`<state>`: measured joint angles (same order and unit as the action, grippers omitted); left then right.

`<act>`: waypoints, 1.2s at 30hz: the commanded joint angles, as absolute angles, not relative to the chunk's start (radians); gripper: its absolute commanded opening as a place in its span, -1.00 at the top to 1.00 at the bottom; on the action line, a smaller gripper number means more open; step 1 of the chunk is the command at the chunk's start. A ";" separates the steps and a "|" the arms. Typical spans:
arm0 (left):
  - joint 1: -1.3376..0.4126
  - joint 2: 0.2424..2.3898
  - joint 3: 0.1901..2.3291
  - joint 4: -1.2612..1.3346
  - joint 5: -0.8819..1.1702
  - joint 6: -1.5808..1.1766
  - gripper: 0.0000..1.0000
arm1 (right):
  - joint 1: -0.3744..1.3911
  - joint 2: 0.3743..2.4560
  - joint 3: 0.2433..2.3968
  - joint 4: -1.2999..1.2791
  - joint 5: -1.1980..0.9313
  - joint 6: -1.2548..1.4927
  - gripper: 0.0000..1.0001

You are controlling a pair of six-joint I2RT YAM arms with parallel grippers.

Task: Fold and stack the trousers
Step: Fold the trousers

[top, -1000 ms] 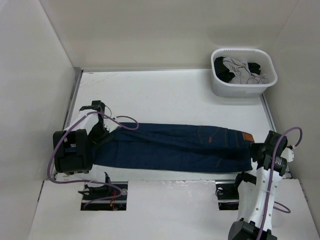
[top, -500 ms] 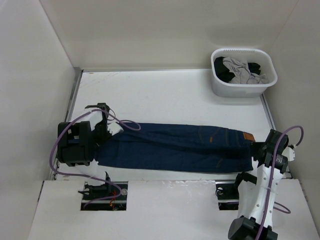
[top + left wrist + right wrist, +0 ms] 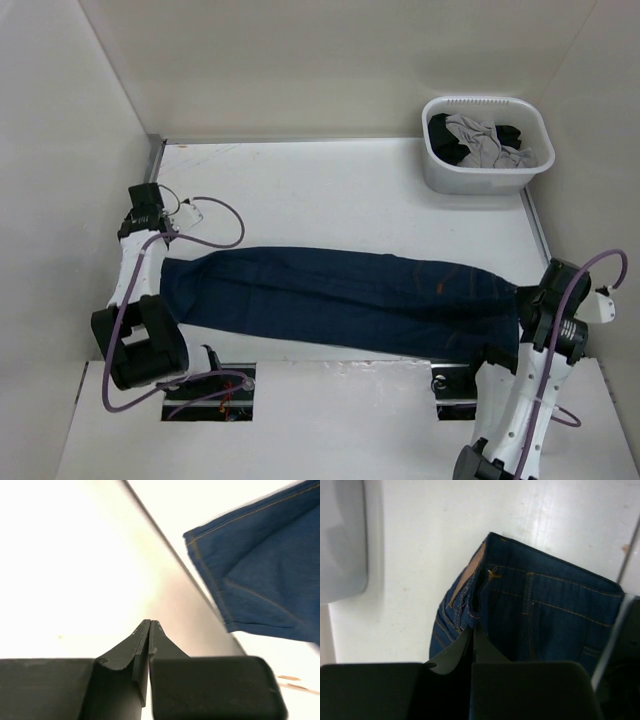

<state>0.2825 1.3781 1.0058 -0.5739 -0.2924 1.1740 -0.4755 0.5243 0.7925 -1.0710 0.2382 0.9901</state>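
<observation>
The trousers [image 3: 330, 295], dark blue jeans, lie stretched out across the table from left to right. Their waistband is at the right and the leg hems [image 3: 260, 575] at the left. My right gripper [image 3: 472, 630] is shut on the waistband, just below the tan patch [image 3: 472, 570]; in the top view it sits at the near right [image 3: 528, 312]. My left gripper [image 3: 150, 622] is shut with nothing between its fingers. It hangs near the table's left edge [image 3: 143, 212], a little left of and behind the hems and not touching them.
A white basket [image 3: 485, 145] with grey and black garments stands at the back right corner. White walls close the table at the left, back and right. A metal strip [image 3: 200, 595] runs along the left edge beside the hems.
My left gripper shut and swung back and left, away from the leg hems. The waist end of the trousers shifted slightly right and nearer, as my right gripper moved slightly right holding the waistband.
</observation>
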 commanded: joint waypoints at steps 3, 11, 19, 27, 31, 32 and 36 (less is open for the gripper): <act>0.337 1.319 0.925 -0.554 -0.262 1.290 0.88 | -0.461 0.473 0.782 -1.189 0.282 0.962 1.00; 0.338 1.370 0.926 -0.592 -0.137 1.243 -0.30 | -0.467 0.468 0.716 -1.215 0.180 0.971 0.04; 0.240 1.453 0.950 -0.595 -0.049 1.272 -0.32 | -0.386 0.450 0.563 -1.189 -0.118 1.300 -0.01; 0.179 1.522 0.850 -0.543 -0.103 1.410 -0.26 | 0.031 0.723 0.538 -0.933 0.029 1.551 -0.04; 0.156 1.568 0.810 -0.445 -0.149 1.421 -0.28 | 0.114 0.952 0.529 -0.783 0.049 1.585 -0.04; 0.154 1.583 0.811 -0.430 -0.155 1.413 -0.28 | 0.114 1.000 0.534 -0.761 0.054 1.582 -0.04; 0.171 1.650 0.877 -0.411 -0.161 1.358 -0.27 | 0.113 1.135 0.609 -0.727 0.115 1.519 -0.04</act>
